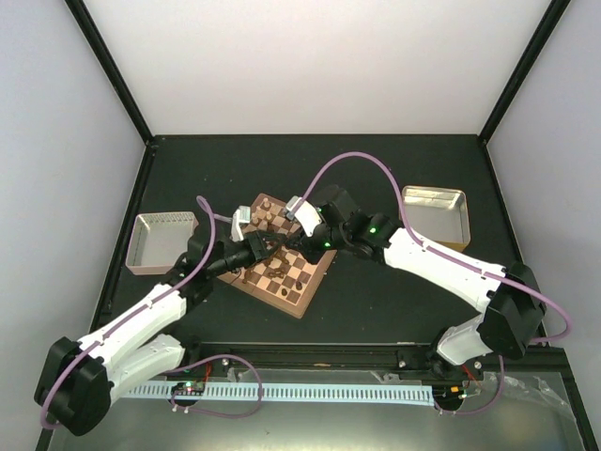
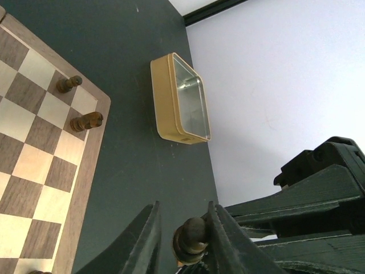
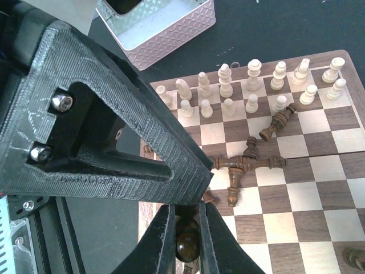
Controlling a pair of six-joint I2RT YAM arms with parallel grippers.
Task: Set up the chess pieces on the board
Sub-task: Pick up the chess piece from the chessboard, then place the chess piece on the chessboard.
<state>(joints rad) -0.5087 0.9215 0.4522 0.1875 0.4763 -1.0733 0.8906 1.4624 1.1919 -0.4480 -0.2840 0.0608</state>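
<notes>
The board (image 1: 299,301) lies turned on the black table. My two grippers meet tip to tip above the board. The right gripper (image 3: 187,209) is shut on a dark round-headed chess piece (image 3: 188,245). In the left wrist view a dark pawn (image 2: 191,237) sits between the left gripper's (image 2: 183,206) fingers. It touches the right finger, and a gap shows at the left one. Cream pieces (image 3: 251,85) stand in two rows along one edge of the board (image 3: 319,200). Several dark pieces (image 3: 245,165) lie toppled mid-board. Two dark pieces (image 2: 86,121) stand near a corner of the board (image 2: 34,165).
A pale pink tray (image 1: 161,241) sits left of the board and a gold tray (image 1: 435,214) to its right. The gold tray (image 2: 179,100) shows in the left wrist view and the other tray (image 3: 159,28) in the right wrist view. White walls enclose the table.
</notes>
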